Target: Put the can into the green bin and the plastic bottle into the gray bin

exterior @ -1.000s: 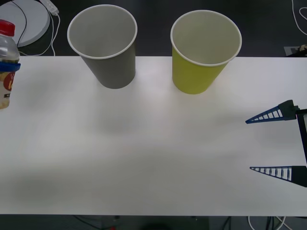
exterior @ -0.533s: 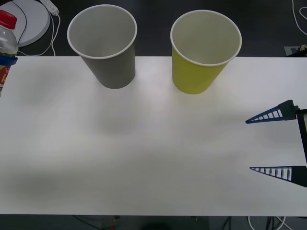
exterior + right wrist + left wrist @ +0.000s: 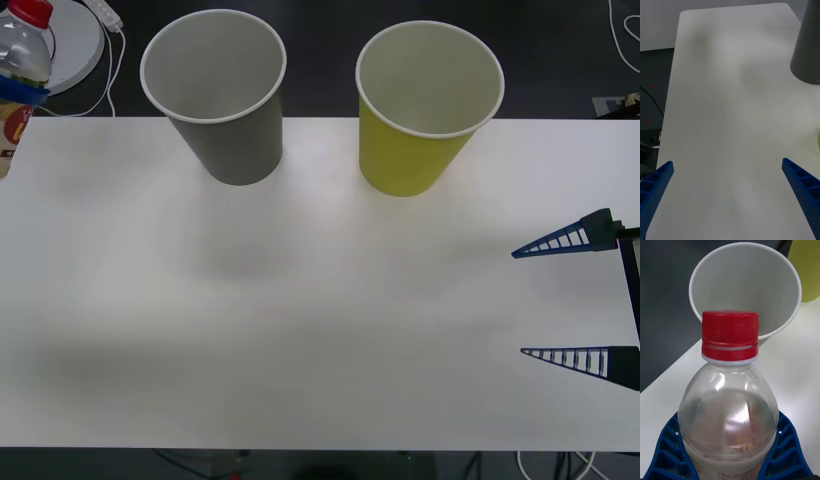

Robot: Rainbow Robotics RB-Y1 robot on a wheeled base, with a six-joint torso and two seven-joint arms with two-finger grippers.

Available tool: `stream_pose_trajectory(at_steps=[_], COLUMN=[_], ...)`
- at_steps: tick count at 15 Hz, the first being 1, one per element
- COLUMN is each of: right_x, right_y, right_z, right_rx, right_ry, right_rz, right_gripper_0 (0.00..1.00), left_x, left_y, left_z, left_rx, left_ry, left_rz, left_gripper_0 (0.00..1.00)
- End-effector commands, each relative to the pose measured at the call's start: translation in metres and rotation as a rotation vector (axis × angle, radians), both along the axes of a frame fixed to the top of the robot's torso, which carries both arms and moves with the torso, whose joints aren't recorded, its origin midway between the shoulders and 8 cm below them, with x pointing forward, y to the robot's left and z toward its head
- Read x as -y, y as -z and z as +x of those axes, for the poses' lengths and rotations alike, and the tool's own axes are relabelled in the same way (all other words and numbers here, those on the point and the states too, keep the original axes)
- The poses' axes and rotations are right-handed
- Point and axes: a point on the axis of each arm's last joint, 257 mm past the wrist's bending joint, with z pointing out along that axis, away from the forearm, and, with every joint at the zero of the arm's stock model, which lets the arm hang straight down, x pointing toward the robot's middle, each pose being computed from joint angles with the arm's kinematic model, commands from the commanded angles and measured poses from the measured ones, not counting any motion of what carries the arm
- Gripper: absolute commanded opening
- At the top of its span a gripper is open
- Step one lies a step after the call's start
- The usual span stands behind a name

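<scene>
Plastic bottle (image 3: 730, 405) is held off the surface (image 3: 320, 330) at its far left edge, upright, red cap up. Left gripper (image 3: 730, 450) is pinching it around the body, blue ribbed fingers (image 3: 666, 450) wrapped on both sides. In the front view the plastic bottle (image 3: 20, 70) sits at the top left corner, partly cut off by the frame edge.

Gray bin (image 3: 215, 90) stands upright at the back of the surface, near the bottle on its right; mouth open, looks empty as far as the inside is visible. From the left wrist view the gray bin (image 3: 748, 288) mouth is right behind the cap, so the bottle is lined up with it but not over it yet.

Green bin (image 3: 425, 105) stands just beside the gray one, apart, on the robot's right. Inside looks white, no can visible, though the bottom is hidden from this angle.

Right gripper (image 3: 565, 300) is parked at the right edge over the surface, fingers spread wide, holding nothing.

Status, my read: bottle grasped and lifted, drop into gray bin still to do. Can step: can't tell whether done, since no can on the surface and bin floor not visible.
</scene>
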Motion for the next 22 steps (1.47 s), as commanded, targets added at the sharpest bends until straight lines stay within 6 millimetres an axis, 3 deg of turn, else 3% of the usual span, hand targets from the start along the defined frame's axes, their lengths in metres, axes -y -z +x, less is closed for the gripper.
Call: stream_pose_trajectory(at_steps=[1,12,22], right_x=[0.0,0.0,0.0], right_y=[0.0,0.0,0.0], right_z=[0.0,0.0,0.0], right_rx=[0.0,0.0,0.0], right_ry=[0.0,0.0,0.0], right_rz=[0.0,0.0,0.0], right_gripper_0=[1.0,1.0,1.0], left_x=[0.006,0.033,0.09], left_y=[-0.007,-0.035,-0.051], left_z=[0.008,0.041,0.091], left_rx=[-0.015,-0.066,-0.077], left_ry=[0.014,0.051,0.053], left_rz=[0.021,0.12,0.068], left_gripper_0=[0.0,0.0,0.0])
